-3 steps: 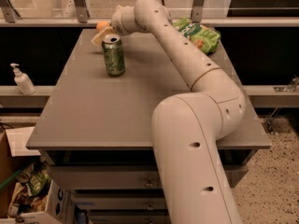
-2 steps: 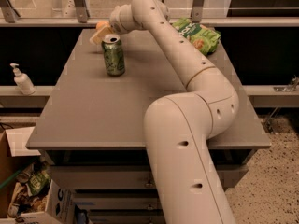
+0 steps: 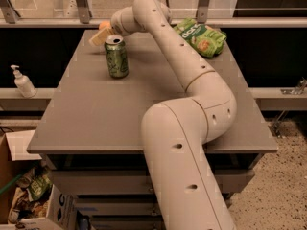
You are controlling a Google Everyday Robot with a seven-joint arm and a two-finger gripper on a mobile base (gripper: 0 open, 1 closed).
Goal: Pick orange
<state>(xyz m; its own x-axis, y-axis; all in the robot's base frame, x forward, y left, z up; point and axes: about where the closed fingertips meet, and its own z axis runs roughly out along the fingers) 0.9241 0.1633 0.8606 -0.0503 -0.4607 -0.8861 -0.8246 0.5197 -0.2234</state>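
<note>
The gripper (image 3: 99, 36), its grip impossible to tell, half hides the orange (image 3: 104, 25) just beyond it, beside a green can (image 3: 116, 56) whose label is unreadable.

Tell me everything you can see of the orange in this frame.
Only a small rounded orange patch of the orange shows, at the table's far edge, just behind the can. The gripper is right against it and hides the rest, but it is not held; it is resting on the table.
</note>
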